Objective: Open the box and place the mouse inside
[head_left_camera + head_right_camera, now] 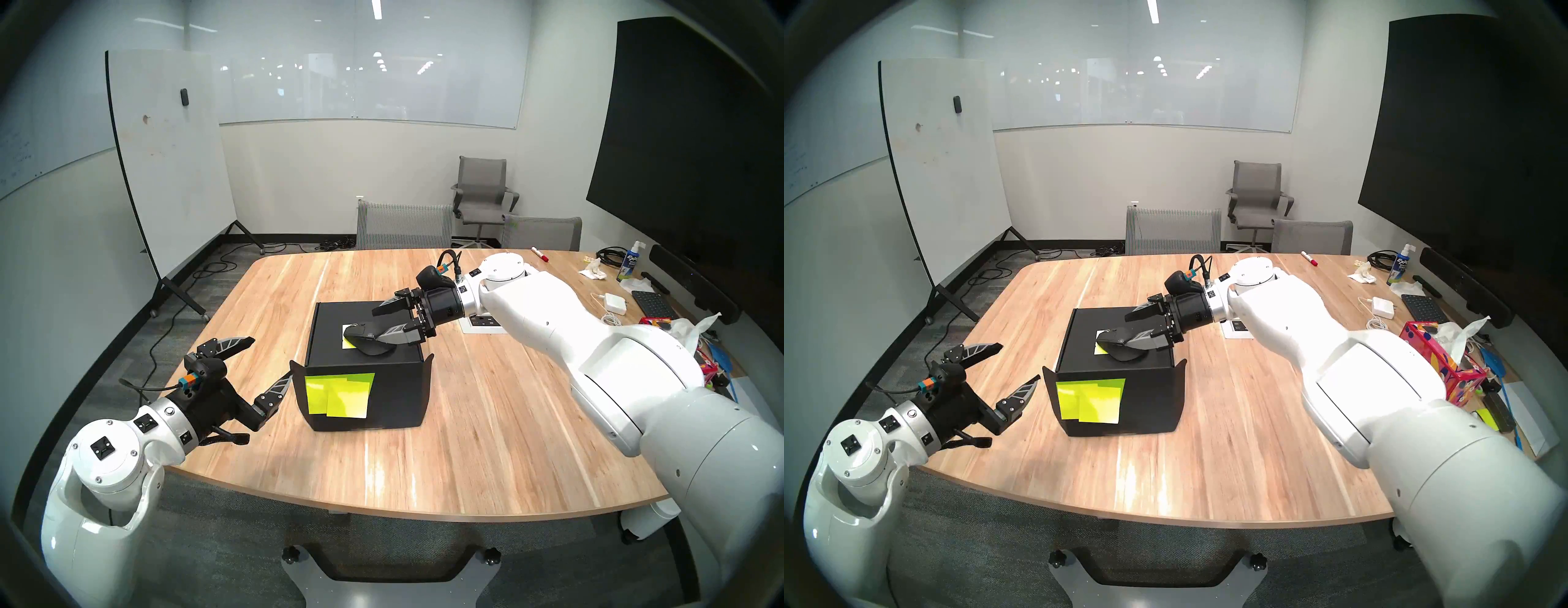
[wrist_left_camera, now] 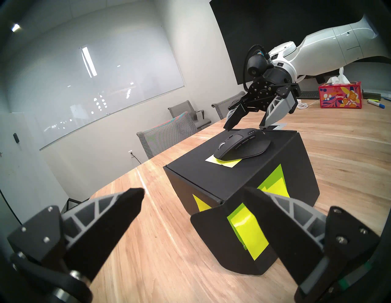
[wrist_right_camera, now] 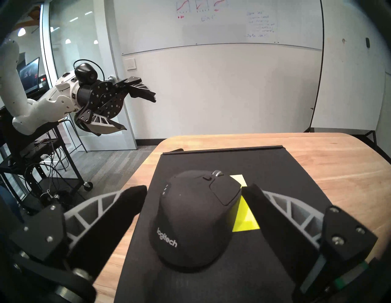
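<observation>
Bright, even overhead light, ceiling strips mirrored as glare on the glass wallboard (image 1: 373, 80), soft shadow under the box (image 1: 365, 382) on the surface (image 1: 488, 424); heavy fisheye bowing, dark vignetted rims, near fingers (image 2: 118, 213) slightly soft in wrist views.

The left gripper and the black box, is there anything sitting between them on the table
Only bare table. In the head views the open left gripper hovers beside the black box, its near finger close to the box's splayed side flap.

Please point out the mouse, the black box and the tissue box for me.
mouse (image 3: 196, 222), right wrist view, its back.
black box (image 1: 399, 395), left head view, front wall.
tissue box (image 2: 340, 95), left wrist view, printed side.
</observation>
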`<act>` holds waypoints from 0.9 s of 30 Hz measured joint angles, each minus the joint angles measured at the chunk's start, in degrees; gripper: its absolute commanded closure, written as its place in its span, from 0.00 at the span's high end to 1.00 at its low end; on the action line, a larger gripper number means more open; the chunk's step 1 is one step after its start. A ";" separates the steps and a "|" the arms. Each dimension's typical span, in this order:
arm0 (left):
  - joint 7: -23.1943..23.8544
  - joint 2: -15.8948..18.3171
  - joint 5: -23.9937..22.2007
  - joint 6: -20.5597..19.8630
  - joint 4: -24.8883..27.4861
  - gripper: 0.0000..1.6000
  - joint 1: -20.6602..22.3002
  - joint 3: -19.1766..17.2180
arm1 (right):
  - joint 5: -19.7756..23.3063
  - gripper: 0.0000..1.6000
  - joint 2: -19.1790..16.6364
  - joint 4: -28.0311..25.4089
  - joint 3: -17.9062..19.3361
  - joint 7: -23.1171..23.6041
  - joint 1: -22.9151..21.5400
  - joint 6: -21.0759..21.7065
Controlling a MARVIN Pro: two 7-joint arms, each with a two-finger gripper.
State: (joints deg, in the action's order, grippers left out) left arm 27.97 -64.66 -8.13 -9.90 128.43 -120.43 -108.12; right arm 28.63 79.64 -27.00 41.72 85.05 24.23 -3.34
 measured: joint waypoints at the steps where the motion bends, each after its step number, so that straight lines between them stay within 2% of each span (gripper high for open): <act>1: 0.00 0.00 0.00 0.00 0.00 1.00 0.00 0.00 | 0.18 1.00 -0.21 -0.40 -0.23 0.00 0.04 -0.02; 10: 0.00 0.00 0.00 0.00 0.01 1.00 0.00 0.00 | 1.28 1.00 -0.68 -0.27 -1.68 0.00 0.06 -0.40; 27: 0.00 0.00 0.00 0.00 0.01 1.00 0.00 0.00 | 2.37 1.00 2.23 7.77 -2.84 0.01 -1.30 -2.81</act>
State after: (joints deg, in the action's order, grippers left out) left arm 27.97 -64.66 -8.13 -9.89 128.44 -120.43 -108.12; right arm 31.00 81.87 -19.22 38.88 85.06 22.93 -6.15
